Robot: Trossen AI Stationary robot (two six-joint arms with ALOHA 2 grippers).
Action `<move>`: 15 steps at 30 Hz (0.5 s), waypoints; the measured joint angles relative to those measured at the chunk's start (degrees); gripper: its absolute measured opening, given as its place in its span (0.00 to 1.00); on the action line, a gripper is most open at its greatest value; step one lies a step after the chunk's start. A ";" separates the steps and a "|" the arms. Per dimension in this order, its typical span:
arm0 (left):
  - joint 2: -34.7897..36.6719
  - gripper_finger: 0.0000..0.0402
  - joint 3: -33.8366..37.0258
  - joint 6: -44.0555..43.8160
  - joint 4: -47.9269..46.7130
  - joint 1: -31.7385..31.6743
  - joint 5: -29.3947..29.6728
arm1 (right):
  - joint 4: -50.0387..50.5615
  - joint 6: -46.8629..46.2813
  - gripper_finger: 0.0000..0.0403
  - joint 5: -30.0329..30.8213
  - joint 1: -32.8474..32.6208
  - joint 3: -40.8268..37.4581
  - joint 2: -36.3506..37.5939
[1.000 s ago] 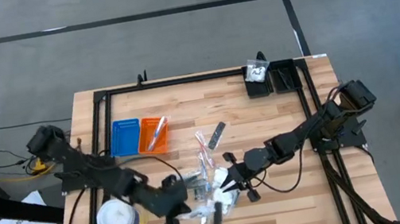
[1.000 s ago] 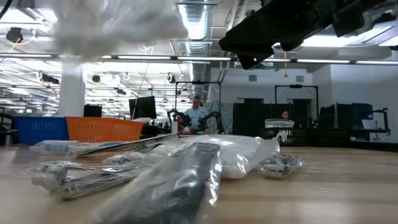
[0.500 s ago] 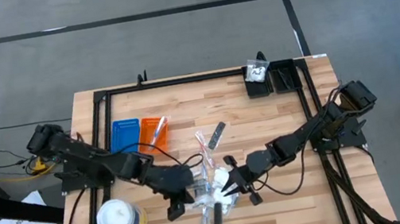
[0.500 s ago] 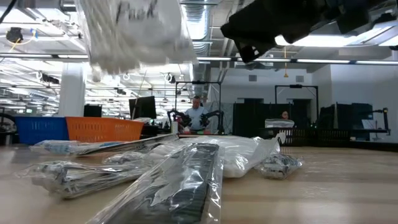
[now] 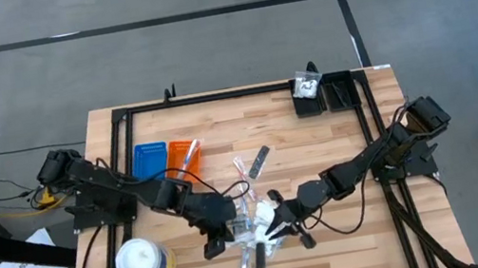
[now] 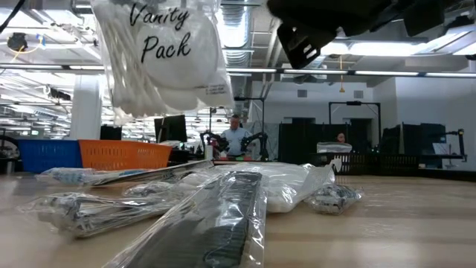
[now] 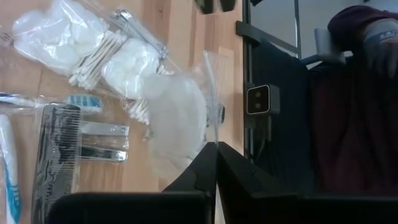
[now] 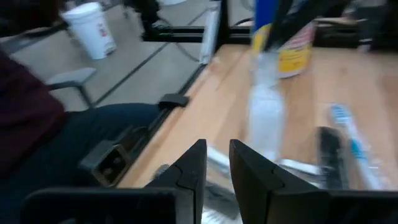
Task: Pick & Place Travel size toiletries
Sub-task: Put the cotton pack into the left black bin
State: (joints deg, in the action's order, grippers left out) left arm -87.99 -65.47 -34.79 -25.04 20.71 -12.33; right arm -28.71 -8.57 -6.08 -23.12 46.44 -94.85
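Now my left gripper (image 7: 216,144) is pinching the vanity packet (image 6: 167,56) by its edge and carrying it inward above the pile (image 5: 255,226), so the transfer is under way. My right gripper (image 8: 216,155) is hovering nearby, fingers slightly parted, seemingly empty. Both grippers are visible from overhead.

Crinkly, glossy clear-plastic packets of fluffy white cotton pads and swabs (image 7: 118,59) lie on a pale, smooth planked wooden tabletop (image 5: 338,152) beside a matt black plastic comb (image 7: 55,155).
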 joint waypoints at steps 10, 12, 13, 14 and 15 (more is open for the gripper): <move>0.00 0.00 0.00 0.69 0.45 -1.22 -0.08 | -2.66 2.89 0.16 -1.63 -1.69 -0.02 0.00; 0.02 0.00 0.00 0.95 0.51 -1.75 -0.09 | -3.82 3.82 0.16 2.73 -1.31 0.04 0.00; 0.02 0.00 0.00 1.24 0.60 -2.06 -0.17 | -3.58 4.17 0.16 5.27 -0.89 0.35 0.00; 0.02 0.00 0.00 1.46 0.66 -2.39 -0.25 | -2.98 4.67 0.16 7.67 -0.42 0.83 0.00; 0.02 0.00 0.00 1.57 0.68 -2.69 -0.50 | -2.14 5.31 0.16 9.35 0.05 1.42 0.00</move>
State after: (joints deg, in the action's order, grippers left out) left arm -87.96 -65.47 -33.22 -24.36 18.03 -12.83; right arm -30.85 -3.27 3.27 -23.07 47.86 -94.85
